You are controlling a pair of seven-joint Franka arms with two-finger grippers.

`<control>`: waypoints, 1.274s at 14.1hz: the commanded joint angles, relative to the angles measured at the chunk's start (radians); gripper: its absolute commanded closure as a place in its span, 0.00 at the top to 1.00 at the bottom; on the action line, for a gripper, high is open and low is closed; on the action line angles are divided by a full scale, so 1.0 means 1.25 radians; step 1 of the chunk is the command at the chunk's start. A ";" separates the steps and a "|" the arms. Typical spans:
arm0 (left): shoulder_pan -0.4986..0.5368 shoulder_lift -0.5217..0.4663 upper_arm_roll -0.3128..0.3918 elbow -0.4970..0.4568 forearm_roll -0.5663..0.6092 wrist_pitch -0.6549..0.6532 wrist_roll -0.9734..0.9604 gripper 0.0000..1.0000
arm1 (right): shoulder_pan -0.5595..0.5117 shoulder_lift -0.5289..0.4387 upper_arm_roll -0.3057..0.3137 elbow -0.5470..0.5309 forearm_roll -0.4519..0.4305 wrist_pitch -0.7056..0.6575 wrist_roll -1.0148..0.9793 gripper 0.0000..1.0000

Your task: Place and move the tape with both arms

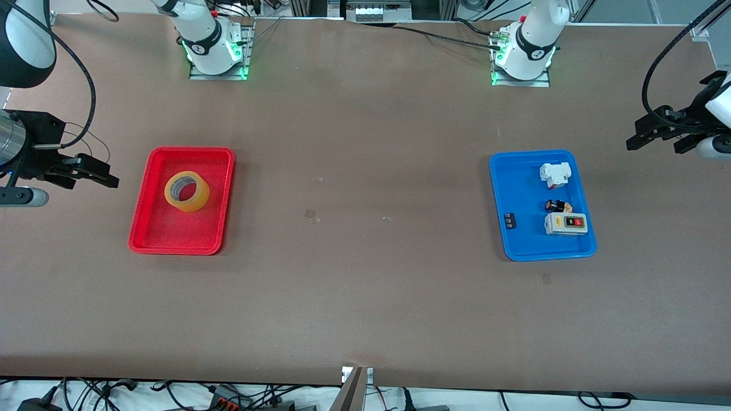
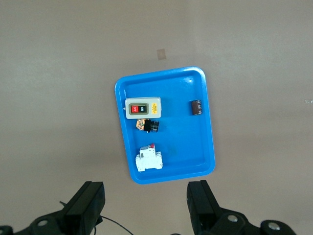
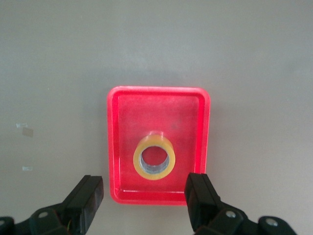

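Note:
The tape (image 1: 187, 191) is a translucent yellowish roll lying flat in a red tray (image 1: 171, 234) toward the right arm's end of the table. The right wrist view looks down on the tape (image 3: 154, 157) and the red tray (image 3: 122, 127) between its fingers. My right gripper (image 1: 109, 174) hangs open and empty in the air over the bare table just outside that tray, toward the table's end. My left gripper (image 1: 633, 134) hangs open and empty over the table at the left arm's end, outside a blue tray (image 1: 517, 188). Both arms reach in from the table's ends.
The blue tray (image 2: 181, 98) holds a white breaker (image 1: 555, 173), a grey switch box (image 1: 565, 224) with red and black buttons, a small black-and-orange part (image 1: 557, 205) and a small black block (image 1: 510, 220). Brown tabletop stretches between the two trays.

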 commanded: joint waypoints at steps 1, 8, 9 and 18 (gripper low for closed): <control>0.009 -0.006 -0.006 0.007 -0.011 -0.012 -0.003 1.00 | -0.015 -0.031 0.017 -0.028 -0.011 -0.013 0.008 1.00; 0.011 -0.006 -0.006 0.007 -0.011 -0.012 -0.003 1.00 | -0.017 -0.138 0.016 -0.179 -0.004 0.077 0.002 1.00; 0.011 -0.006 -0.006 0.007 -0.011 -0.012 -0.003 1.00 | -0.017 -0.137 0.015 -0.177 -0.004 0.061 0.000 1.00; 0.012 -0.007 -0.006 0.007 -0.011 -0.012 -0.002 1.00 | -0.017 -0.131 0.014 -0.129 -0.005 -0.053 0.002 1.00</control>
